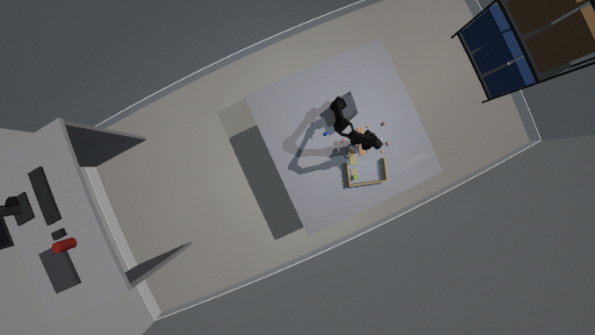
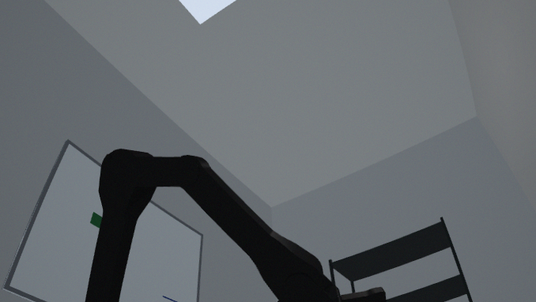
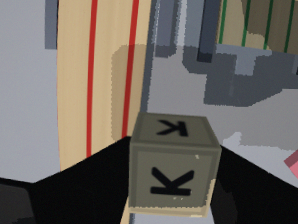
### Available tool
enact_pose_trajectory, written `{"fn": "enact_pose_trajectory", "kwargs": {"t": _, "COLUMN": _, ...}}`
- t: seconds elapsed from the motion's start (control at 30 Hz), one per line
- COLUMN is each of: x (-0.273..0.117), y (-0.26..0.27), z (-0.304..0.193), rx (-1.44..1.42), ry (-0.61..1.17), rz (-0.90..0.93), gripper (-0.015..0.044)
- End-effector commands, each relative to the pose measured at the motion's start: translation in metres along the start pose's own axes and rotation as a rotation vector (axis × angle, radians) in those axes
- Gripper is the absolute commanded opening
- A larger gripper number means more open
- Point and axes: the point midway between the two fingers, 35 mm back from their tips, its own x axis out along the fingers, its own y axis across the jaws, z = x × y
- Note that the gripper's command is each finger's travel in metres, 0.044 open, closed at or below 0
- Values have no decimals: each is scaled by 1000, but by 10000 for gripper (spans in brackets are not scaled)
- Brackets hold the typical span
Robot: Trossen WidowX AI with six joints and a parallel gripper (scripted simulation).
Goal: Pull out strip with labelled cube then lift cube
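With the gripper [image 3: 174, 219] pinching the cube [image 3: 174, 165] at lower centre, I judge lifting underway; next, hold steady.

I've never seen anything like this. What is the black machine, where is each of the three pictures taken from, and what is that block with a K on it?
The black machine is a robot arm with a two-fingered claw at its tip. One picture looks straight down from above the room at the grey table. Another looks up from low down at the arm against the walls. The third comes from a camera on the arm's wrist, just behind the claw. On the table lie a tan strip with red lines, a wooden frame and small coloured pieces. The claw is shut on the olive cube marked K, gripping it above the strip.
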Motion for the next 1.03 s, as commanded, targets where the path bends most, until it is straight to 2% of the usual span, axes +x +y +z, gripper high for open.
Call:
{"fn": "enact_pose_trajectory", "kwargs": {"t": 0.0, "x": -10, "y": -1, "z": -3, "rx": 3, "ry": 1, "rz": 4, "gripper": 0}}
{"fn": "enact_pose_trajectory", "kwargs": {"t": 0.17, "x": -36, "y": -1, "z": -4, "rx": 3, "ry": 1, "rz": 5, "gripper": 0}}
{"fn": "enact_pose_trajectory", "kwargs": {"t": 1.0, "x": -36, "y": -1, "z": -4, "rx": 3, "ry": 1, "rz": 5, "gripper": 0}}
